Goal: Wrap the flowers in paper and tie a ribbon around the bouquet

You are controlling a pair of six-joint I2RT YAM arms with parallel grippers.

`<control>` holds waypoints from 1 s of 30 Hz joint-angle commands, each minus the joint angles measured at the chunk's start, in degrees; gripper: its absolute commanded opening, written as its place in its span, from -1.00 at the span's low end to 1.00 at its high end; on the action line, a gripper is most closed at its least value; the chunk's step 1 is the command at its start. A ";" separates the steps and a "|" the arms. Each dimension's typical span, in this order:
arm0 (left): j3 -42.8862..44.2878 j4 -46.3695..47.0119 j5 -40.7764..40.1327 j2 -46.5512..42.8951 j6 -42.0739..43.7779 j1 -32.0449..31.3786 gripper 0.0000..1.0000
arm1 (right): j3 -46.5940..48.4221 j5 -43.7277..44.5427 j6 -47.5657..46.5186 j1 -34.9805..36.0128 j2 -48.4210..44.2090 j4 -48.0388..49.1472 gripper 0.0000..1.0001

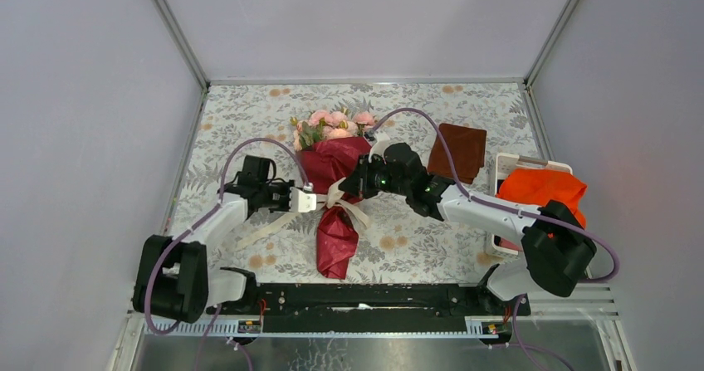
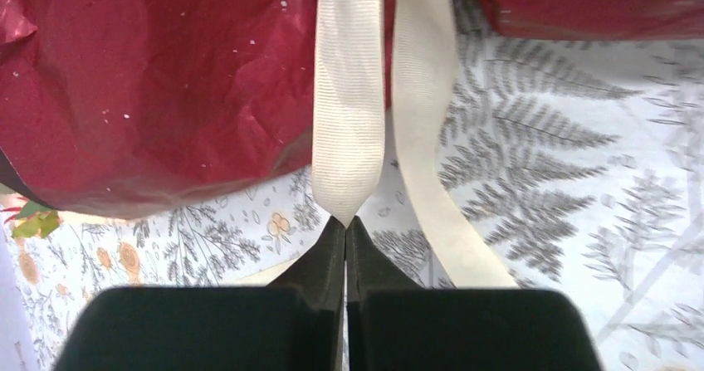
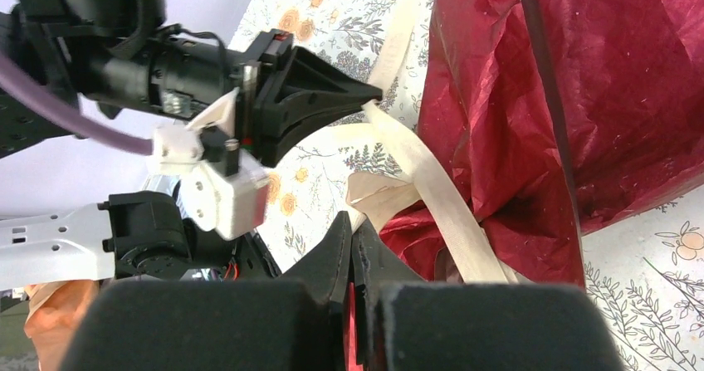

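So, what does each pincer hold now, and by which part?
The left pincer pinches the ribbon at a folded strand beside the bouquet. The right pincer is shut on another ribbon fold by the bouquet's neck, it seems.

I have two grippers: my left gripper (image 2: 345,222) and my right gripper (image 3: 353,231). I see one bouquet (image 1: 332,165), one ribbon (image 2: 347,122), one brown square (image 1: 458,151), one orange cloth (image 1: 544,188) and one white tray (image 1: 505,168). The flowers (image 1: 332,124) are too bunched up to count.

The bouquet (image 1: 332,160) is laid flat on the worktop (image 1: 415,242), with pink and peach flowers (image 1: 330,127) at the far end and the crimson paper (image 1: 335,248) narrowed to a near tail. A cream ribbon (image 2: 349,114) is wrapped around the pinched waist, with strands drawn out sideways.
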 commanded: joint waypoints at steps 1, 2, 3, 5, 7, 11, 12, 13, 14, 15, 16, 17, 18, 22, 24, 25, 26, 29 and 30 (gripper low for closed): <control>3.05 -16.92 2.81 -6.30 0.11 -0.46 -1.00 | 3.54 -1.50 -1.59 -0.58 1.04 1.54 -1.00; 4.20 -21.92 4.02 -8.06 -1.43 -1.59 -1.00 | 4.18 -1.76 -1.89 -0.57 1.39 1.14 -1.00; 6.01 -26.92 5.23 -9.70 -3.59 -3.70 -1.00 | 4.84 -1.96 -2.15 -0.57 1.75 0.61 -1.00; 8.33 -33.49 7.20 -12.81 -12.18 -10.80 -1.00 | 5.95 -1.96 -2.88 -0.59 2.32 -0.17 -1.00; 9.61 -34.15 10.17 -14.21 -25.23 -19.11 -1.00 | 6.59 -1.96 -3.19 -0.57 2.91 -0.48 -1.00; 9.63 -20.58 12.33 -13.22 -47.43 -31.42 -1.00 | 7.24 -3.19 -3.21 -0.57 4.14 -0.18 -1.00; 9.59 -14.55 12.44 -12.28 -54.92 -32.38 -1.00 | 7.36 -3.32 -3.09 -0.58 4.40 -0.14 -1.00; 9.84 -10.81 14.79 -11.14 -59.83 -33.10 -1.00 | 7.55 -3.34 -3.16 -0.62 4.56 -0.34 -1.00; 9.86 -7.60 16.66 -10.41 -64.04 -34.29 -1.00 | 7.59 -3.15 -3.28 -0.64 4.46 -0.48 -1.00; 9.59 -3.79 17.11 -10.03 -67.96 -36.15 -1.00 | 7.53 -2.85 -3.33 -0.70 4.22 -0.46 -1.00; 9.30 -0.58 17.32 -9.52 -71.41 -37.97 -1.00 | 7.36 -2.59 -3.43 -0.84 3.96 -0.31 -1.00; 8.77 3.06 17.76 -9.12 -74.01 -39.18 -1.00 | 7.19 -2.40 -3.42 -0.96 3.70 -0.20 -1.00; 7.85 7.52 17.68 -8.48 -77.29 -39.90 -1.00 | 7.09 -2.33 -3.59 -1.05 3.48 -0.10 -1.00; 4.77 27.02 14.97 -4.88 -90.18 -40.41 -1.00 | 7.15 -3.01 -4.62 -1.44 2.90 -0.97 -1.00; 3.82 33.31 12.02 -3.33 -92.66 -41.54 -1.00 | 7.11 -3.06 -5.26 -1.62 2.60 -1.72 -1.00; 3.37 36.09 10.85 -2.73 -93.23 -42.11 -1.00 | 7.03 -3.10 -5.42 -1.69 2.38 -1.98 -1.00; 3.06 38.26 10.03 -2.23 -93.35 -42.67 -1.00 | 6.80 -3.09 -5.48 -1.94 2.18 -2.06 -1.00; 0.76 42.18 8.07 -1.08 -91.10 -43.24 -1.00 | 5.89 -3.13 -5.53 -2.40 1.42 -2.05 -1.00; -0.16 41.80 6.83 -0.98 -88.68 -43.24 -1.00 | 5.66 -3.10 -5.53 -2.54 1.20 -2.06 -1.00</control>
